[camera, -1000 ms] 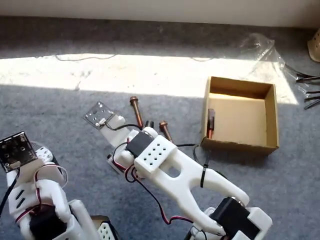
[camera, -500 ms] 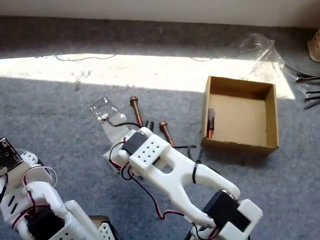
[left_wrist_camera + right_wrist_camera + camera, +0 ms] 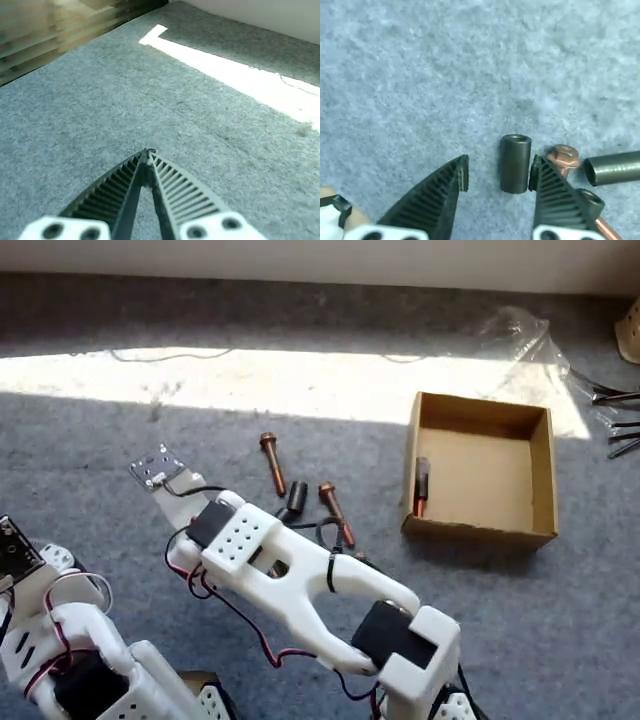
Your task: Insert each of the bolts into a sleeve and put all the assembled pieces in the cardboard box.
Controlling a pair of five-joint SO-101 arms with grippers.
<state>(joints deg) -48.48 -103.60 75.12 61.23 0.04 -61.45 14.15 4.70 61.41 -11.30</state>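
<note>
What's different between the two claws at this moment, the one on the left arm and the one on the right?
The left gripper is shut, fingertips meeting; the right gripper is open. The left gripper has bare grey carpet beneath it; the right gripper has a dark sleeve between its fingers, with a copper bolt just beside. Both have black ribbed fingers and face the carpet.

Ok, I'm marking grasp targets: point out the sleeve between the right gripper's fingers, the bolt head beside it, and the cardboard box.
sleeve (image 3: 515, 165), right wrist view, middle of its dark side.
bolt (image 3: 564, 155), right wrist view, its copper head.
cardboard box (image 3: 480, 480), high view, bare floor inside.
</note>
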